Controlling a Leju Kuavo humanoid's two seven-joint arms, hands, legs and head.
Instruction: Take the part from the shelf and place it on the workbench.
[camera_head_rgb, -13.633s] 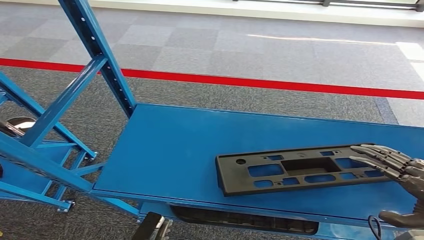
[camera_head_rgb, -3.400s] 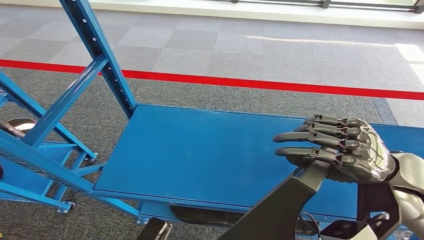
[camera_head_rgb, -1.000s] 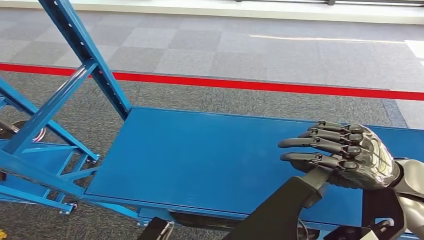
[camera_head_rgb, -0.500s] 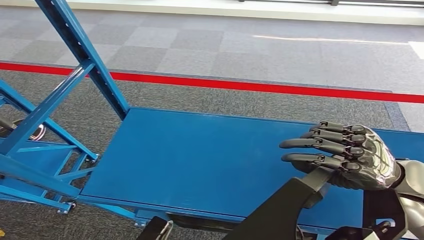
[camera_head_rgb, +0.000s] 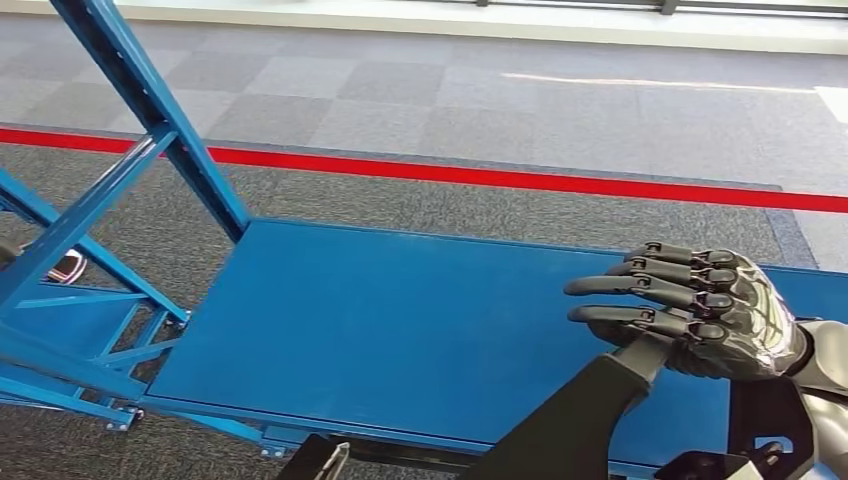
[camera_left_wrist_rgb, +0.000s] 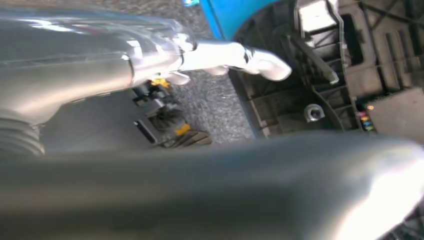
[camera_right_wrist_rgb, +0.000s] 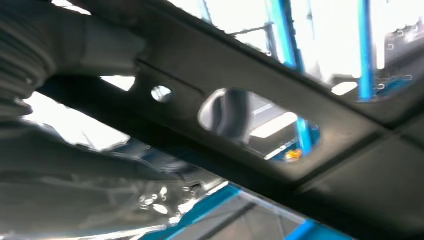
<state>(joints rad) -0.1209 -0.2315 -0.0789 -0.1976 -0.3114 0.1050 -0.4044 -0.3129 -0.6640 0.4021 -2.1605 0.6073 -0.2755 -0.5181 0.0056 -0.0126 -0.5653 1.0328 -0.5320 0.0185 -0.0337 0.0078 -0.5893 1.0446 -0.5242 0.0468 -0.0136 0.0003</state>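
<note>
My right hand (camera_head_rgb: 700, 320) grips the long black plastic part (camera_head_rgb: 570, 425) by one end. It holds the part lifted above the blue shelf board (camera_head_rgb: 380, 330), and the part slopes down towards the picture's lower edge. In the right wrist view the part (camera_right_wrist_rgb: 280, 135) crosses the picture as a dark bar with round and oval holes, and a finger (camera_right_wrist_rgb: 232, 115) shows through one hole. In the left wrist view my left hand (camera_left_wrist_rgb: 150, 55) appears as a blurred grey cover and a pale thumb (camera_left_wrist_rgb: 260, 62). Its other fingers are hidden.
Slanted blue rack posts (camera_head_rgb: 150, 120) rise at the left of the shelf. A red floor line (camera_head_rgb: 500, 178) runs across the grey carpet behind it. Another black moulded part (camera_left_wrist_rgb: 320, 75) lies beside a blue edge in the left wrist view.
The part lay flat on the shelf 13.6 s ago; my right hand now holds it lifted. Over the last second the whole picture has shifted as the camera moved, and the grip is unchanged.
</note>
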